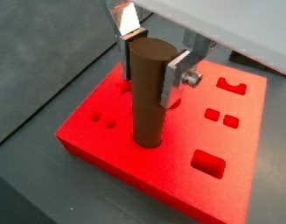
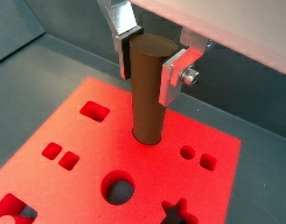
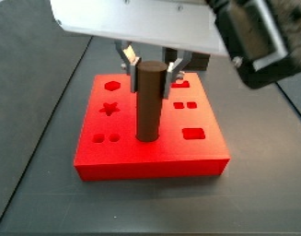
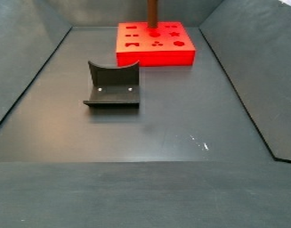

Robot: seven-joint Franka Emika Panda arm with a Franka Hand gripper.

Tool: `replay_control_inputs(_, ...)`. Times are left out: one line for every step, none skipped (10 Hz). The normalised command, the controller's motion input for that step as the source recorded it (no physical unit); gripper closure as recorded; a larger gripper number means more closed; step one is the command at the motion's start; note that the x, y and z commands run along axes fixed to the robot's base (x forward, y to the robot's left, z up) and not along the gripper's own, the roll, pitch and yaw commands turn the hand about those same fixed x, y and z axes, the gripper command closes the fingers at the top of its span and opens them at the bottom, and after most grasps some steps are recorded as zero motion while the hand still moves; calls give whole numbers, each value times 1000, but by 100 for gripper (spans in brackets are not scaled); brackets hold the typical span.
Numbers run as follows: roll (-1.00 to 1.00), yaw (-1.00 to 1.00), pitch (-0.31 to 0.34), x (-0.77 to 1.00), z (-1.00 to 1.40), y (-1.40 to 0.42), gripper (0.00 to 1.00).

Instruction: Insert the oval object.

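Clearly the hand (image 1: 155,63) is gripping the oval object (image 1: 149,92) near its top, one silver finger (image 1: 177,77) pressed flat against each side, which keeps the peg upright and leaves its lower length free. The peg stands vertical with its foot near the middle of one edge of the red block (image 1: 169,171), apparently entering the hole there; how deep it sits cannot be told. Holding it high probably lets the hand press straight down without touching the block. Other cut-outs of various shapes (image 2: 96,109) lie open around the peg in both wrist views.

The desk (image 4: 172,125) is a dark grey matte floor with raised dark walls around it. The block sits at the far end in a side view (image 4: 157,44), and the fixture (image 4: 113,85) stands well apart from it, nearer the camera.
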Motion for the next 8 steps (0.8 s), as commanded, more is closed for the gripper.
replay_control_inputs(41, 0, 3, 11, -191, 0, 100)
replay_control_inputs(44, 0, 4, 0, -203, 0, 100)
replay_control_inputs(29, 0, 0, 0, -231, 0, 100)
replay_control_inputs(13, 0, 0, 0, -291, 0, 100)
replay_control_inputs(13, 0, 0, 0, -329, 0, 100)
replay_control_inputs(13, 0, 0, 0, -300, 0, 100)
replay_control_inputs(1, 0, 0, 0, -231, 0, 100)
replay_control_inputs(0, 0, 0, 0, 0, 0, 100)
